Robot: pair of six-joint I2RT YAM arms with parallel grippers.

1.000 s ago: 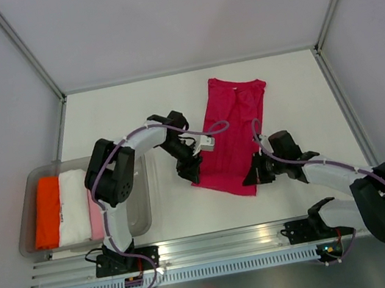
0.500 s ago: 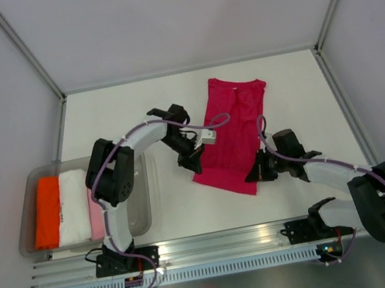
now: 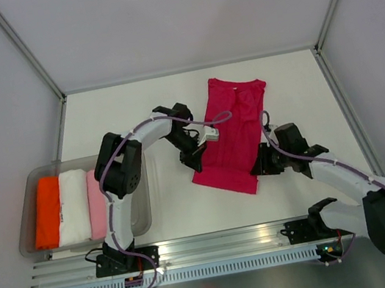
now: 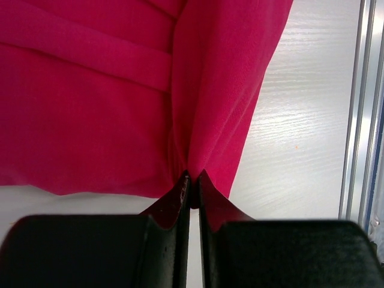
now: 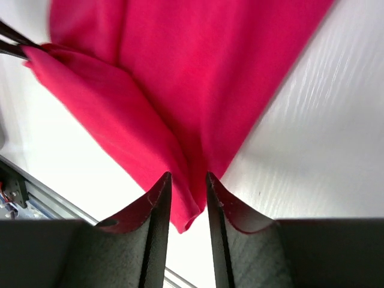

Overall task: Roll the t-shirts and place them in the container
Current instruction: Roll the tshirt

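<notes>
A magenta t-shirt (image 3: pixel 230 126) lies folded into a long strip on the white table, collar at the far end. My left gripper (image 3: pixel 194 162) is at its near left corner. In the left wrist view the gripper (image 4: pixel 193 180) is shut, pinching a pleat of the shirt's (image 4: pixel 90 90) hem. My right gripper (image 3: pixel 259 169) is at the near right corner. In the right wrist view its jaws (image 5: pixel 188 177) stand apart, and the shirt's (image 5: pixel 198 78) corner hangs loosely between them, not pinched.
A clear plastic tub (image 3: pixel 30 175) at the near left holds folded orange (image 3: pixel 48 212), white (image 3: pixel 73 206) and pale pink (image 3: pixel 96 213) cloths. A metal rail (image 3: pixel 218 244) runs along the near table edge. Walls close in the left, far and right sides.
My left gripper has shut on the shirt's near left hem and lifted it slightly away from the near edge. My right gripper has opened and let the near right corner loose.
</notes>
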